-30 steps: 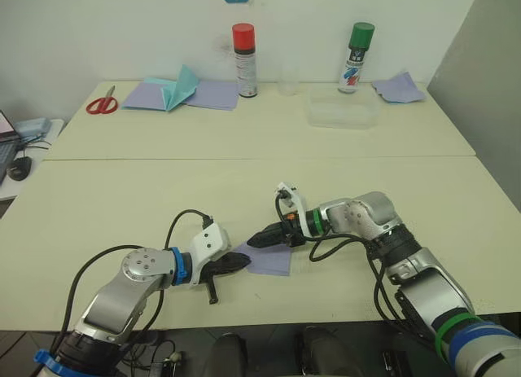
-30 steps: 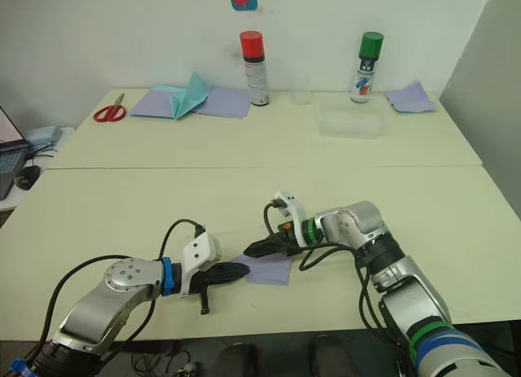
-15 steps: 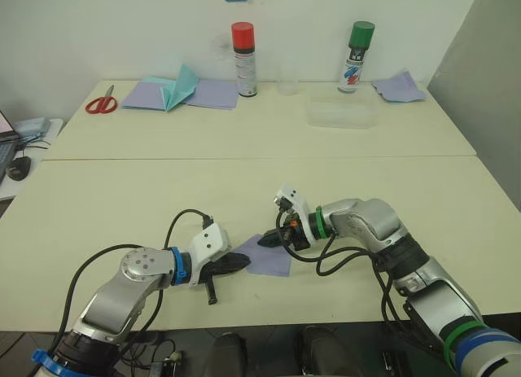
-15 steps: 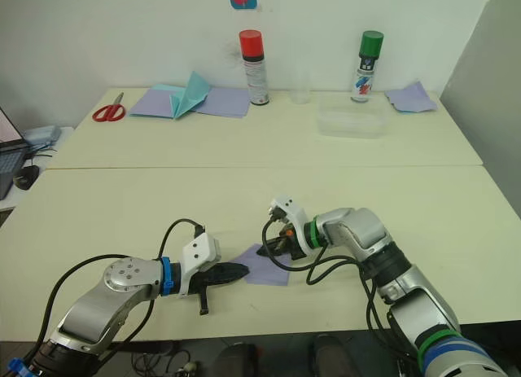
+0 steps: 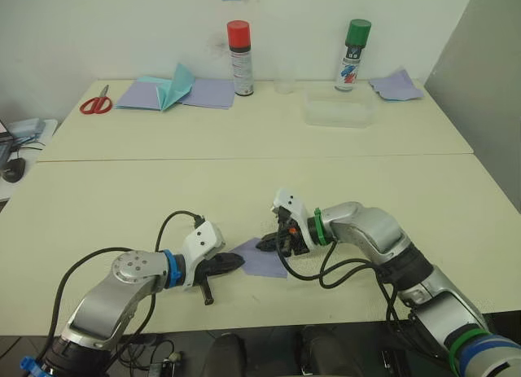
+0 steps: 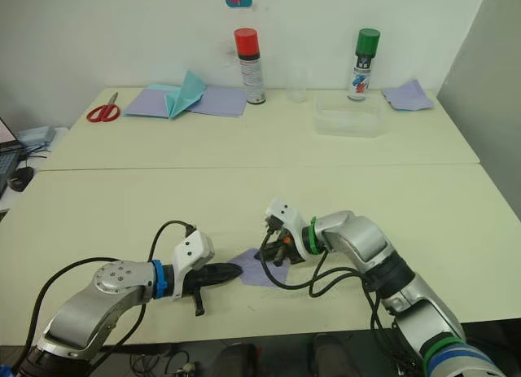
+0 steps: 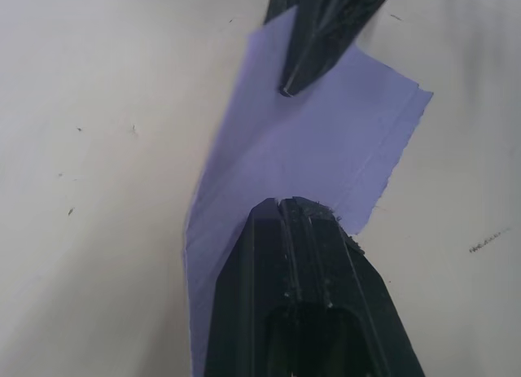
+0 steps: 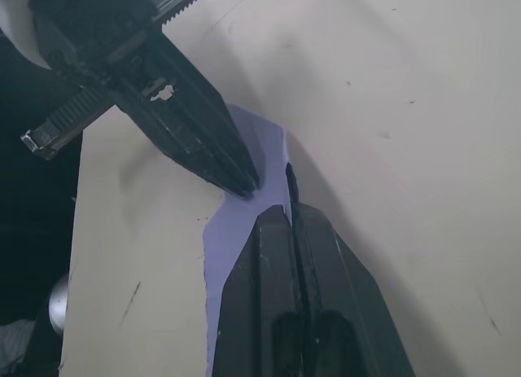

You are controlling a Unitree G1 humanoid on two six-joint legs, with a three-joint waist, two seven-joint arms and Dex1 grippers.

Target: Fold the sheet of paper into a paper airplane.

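Lavender sheet of paper [image 5: 262, 259] on table [image 5: 122, 198], left tool [image 5: 238, 262] and right tool [image 5: 262, 243] closed, pressing opposite edges

Premises: a craft or test workroom. Evidence: two cream laminate counters [image 5: 244, 141] against a plain white wall, red-handled scissors [image 5: 95, 104], two capped spray cans [image 5: 239, 58], stacked lavender paper sheets [image 5: 207, 93], clear plastic tray [image 5: 340, 113].

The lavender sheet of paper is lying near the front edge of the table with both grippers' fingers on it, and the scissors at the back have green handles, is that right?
Not quite: the scissors have red handles, as the left eye view shows. The rest holds: the sheet of paper lies near the front edge of the table, with the left gripper and right gripper both on it.
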